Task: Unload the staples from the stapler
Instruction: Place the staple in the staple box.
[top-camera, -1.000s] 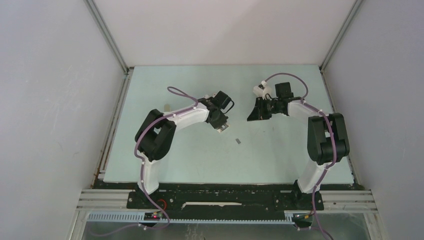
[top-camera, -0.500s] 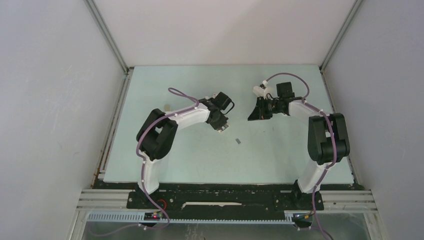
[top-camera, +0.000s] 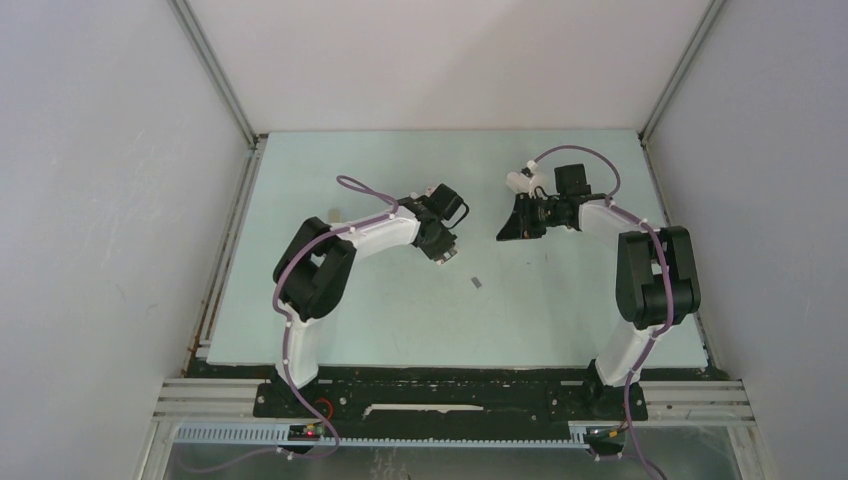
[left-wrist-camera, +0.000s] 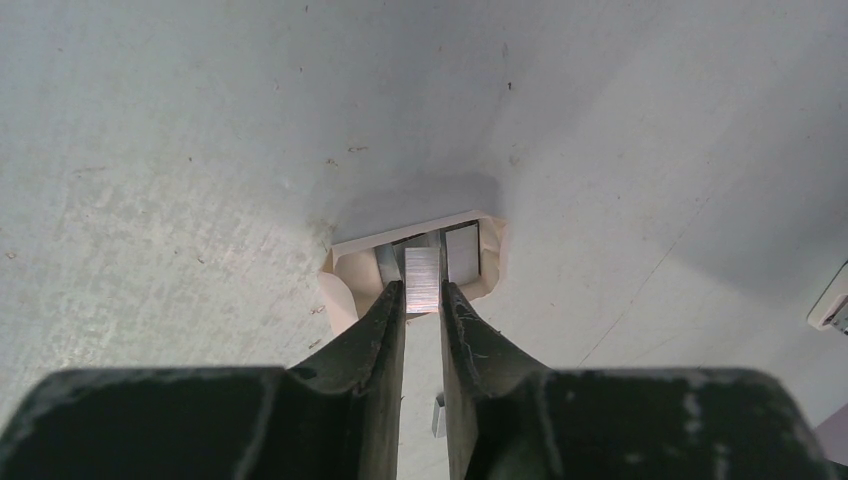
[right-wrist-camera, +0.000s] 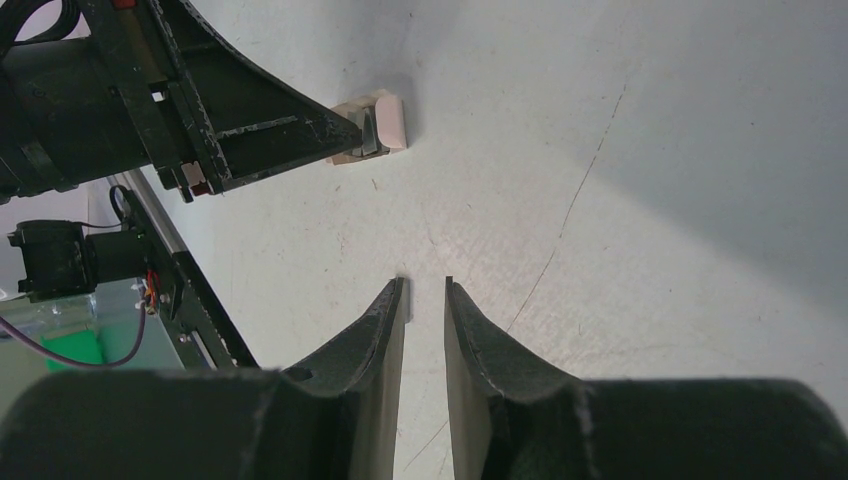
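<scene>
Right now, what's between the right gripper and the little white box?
Nothing but bare table. In the right wrist view, the stretch from the right gripper to the little white box has no object on it.

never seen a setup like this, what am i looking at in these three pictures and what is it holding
These are two robot arms, the left arm and the right arm, bolted at the near edge of a pale table. The wide picture comes from a fixed camera above and behind them. The other two come from small cameras on each wrist, so the dark prongs at the bottom are that arm's own fingers. The left gripper pinches a silvery strip of staples right over a small white box. The right gripper is slightly open with nothing in it, facing the left one. One small loose grey piece lies on the table between the arms; it is too small to identify.
</scene>
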